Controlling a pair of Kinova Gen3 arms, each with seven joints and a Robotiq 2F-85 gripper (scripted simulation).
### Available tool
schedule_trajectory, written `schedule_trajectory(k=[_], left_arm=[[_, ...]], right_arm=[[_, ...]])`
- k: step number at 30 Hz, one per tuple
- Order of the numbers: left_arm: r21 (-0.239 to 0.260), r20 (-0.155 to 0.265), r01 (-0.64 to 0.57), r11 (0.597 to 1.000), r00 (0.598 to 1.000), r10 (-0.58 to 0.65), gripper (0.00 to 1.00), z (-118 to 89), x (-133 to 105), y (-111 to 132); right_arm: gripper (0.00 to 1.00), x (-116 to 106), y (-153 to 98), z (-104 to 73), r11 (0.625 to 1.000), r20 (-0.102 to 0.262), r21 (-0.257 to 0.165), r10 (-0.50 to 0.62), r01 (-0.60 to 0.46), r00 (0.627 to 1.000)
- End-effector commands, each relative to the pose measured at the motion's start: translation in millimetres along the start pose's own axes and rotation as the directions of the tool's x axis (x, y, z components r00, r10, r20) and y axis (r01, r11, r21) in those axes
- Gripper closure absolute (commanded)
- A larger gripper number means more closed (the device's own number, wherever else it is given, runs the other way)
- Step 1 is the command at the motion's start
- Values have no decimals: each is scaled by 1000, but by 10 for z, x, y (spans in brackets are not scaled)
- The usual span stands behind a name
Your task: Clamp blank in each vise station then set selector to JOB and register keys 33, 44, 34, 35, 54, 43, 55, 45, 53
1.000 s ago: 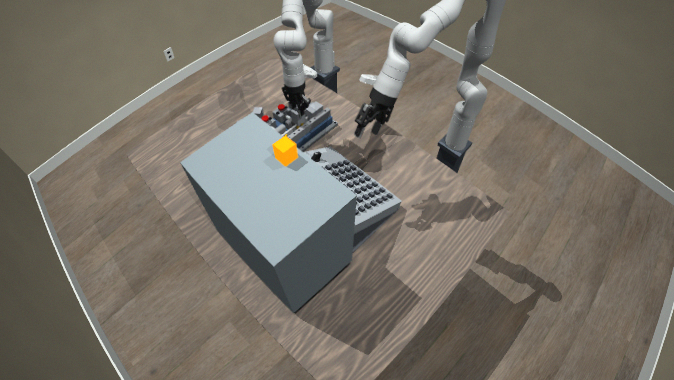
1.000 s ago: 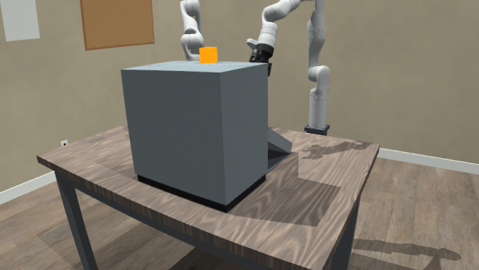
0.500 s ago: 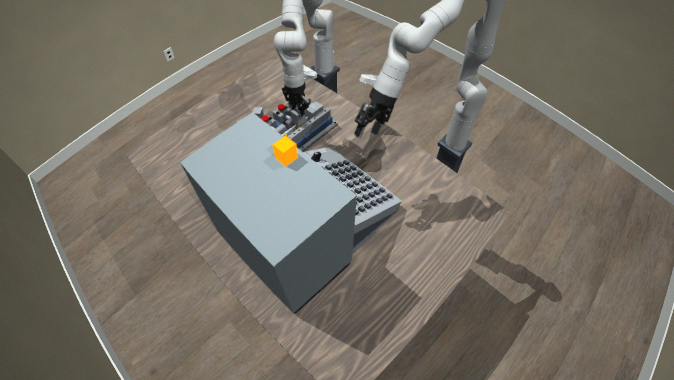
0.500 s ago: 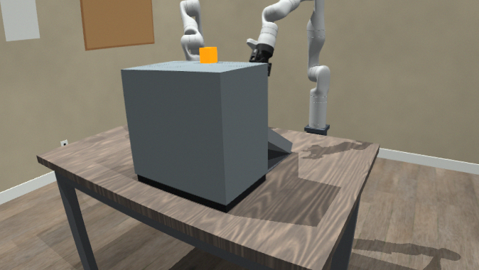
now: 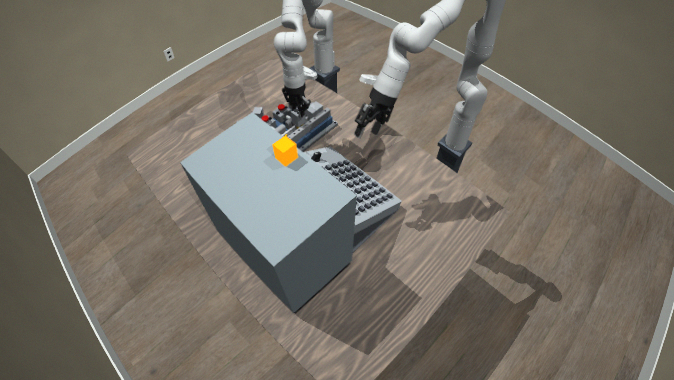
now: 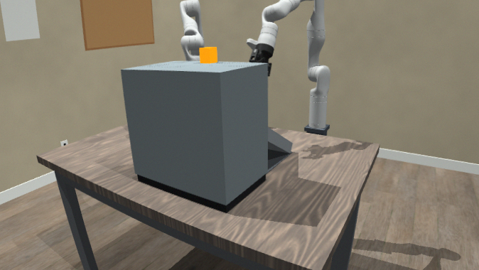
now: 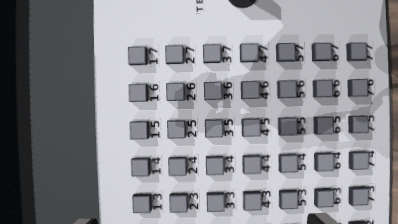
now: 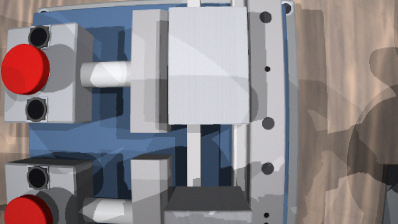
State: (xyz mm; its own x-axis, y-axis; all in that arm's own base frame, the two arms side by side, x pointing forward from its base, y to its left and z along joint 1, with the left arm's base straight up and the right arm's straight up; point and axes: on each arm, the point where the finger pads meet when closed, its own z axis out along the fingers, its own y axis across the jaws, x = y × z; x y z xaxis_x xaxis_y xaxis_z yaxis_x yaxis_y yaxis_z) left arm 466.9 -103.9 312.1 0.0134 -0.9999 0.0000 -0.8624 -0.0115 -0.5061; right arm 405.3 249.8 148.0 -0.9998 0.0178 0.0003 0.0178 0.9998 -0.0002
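Note:
My right gripper [image 5: 301, 109] is low over the vise fixture, shut on a grey blank [image 8: 208, 217] above the second station; whether that blank touches the station is hidden. In the top station of the right wrist view, a light grey blank [image 8: 208, 65] lies between the moving jaw [image 8: 148, 70] and the fixed rail [image 8: 275, 95]; contact with the jaw is unclear. Red valve knobs [image 8: 25, 69] [image 5: 281, 107] stand on the valve blocks. My left gripper [image 5: 368, 131] [image 7: 204, 221] is open above the keypad [image 7: 112, 110]. The selector [image 5: 316, 157] [image 7: 243, 2] is black. The amber lamp [image 5: 285, 151] [image 6: 208, 55] is lit.
The tall cabinet [image 5: 265, 195] [image 6: 178, 124] stands beside the keypad and hides much of the vise side in the exterior view. The wooden table [image 5: 340, 320] [image 6: 284, 209] extends around it. A dark object [image 8: 392, 192] shows at the right wrist view's right edge.

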Motion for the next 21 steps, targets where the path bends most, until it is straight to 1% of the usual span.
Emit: schedule_trajectory(k=[1, 21], left_arm=[[2, -1, 0, 1000, 1000, 0, 2, -5, 1, -6], [2, -1, 0, 1000, 1000, 0, 2, -5, 1, -6]], right_arm=[[903, -3, 2, 5, 1000, 2, -1, 0, 0, 1000], [903, -4, 2, 50, 1000, 2, -1, 0, 0, 1000]])
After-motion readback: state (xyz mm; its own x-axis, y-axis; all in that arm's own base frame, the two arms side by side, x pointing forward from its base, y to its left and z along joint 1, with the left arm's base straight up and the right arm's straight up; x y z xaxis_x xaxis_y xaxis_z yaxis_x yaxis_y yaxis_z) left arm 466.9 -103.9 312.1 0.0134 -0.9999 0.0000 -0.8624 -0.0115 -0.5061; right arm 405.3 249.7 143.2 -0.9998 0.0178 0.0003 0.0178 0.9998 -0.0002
